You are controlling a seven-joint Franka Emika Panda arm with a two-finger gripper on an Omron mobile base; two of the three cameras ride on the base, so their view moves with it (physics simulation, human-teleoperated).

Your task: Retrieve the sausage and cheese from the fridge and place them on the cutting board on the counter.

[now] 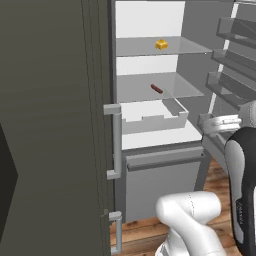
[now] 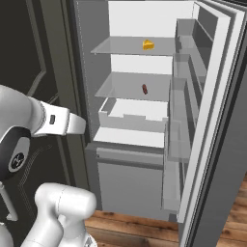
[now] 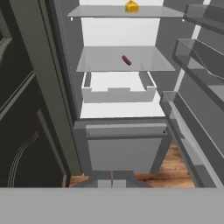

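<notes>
The fridge (image 1: 150, 165) stands with its right door (image 2: 212, 125) swung open, showing a white interior and glass shelves. The cheese (image 1: 161, 44) (image 2: 148, 45) (image 3: 131, 6), a small yellow-orange wedge, rests on the upper glass shelf. One shelf lower lies the sausage (image 1: 156, 89) (image 2: 144, 89) (image 3: 126, 60), a short reddish-brown cylinder. My gripper (image 3: 112, 183) is shut with nothing in it, held low in front of the fridge, well short of and below both foods. The cutting board and the counter are out of view.
A white crisper drawer (image 1: 152, 117) sits under the sausage shelf, with a closed grey freezer drawer (image 3: 124, 151) below it. Door bins (image 2: 181, 96) line the open door on the right. The shut left door (image 1: 50, 125) carries a vertical handle (image 1: 116, 142). Wooden floor (image 3: 175, 175) lies below.
</notes>
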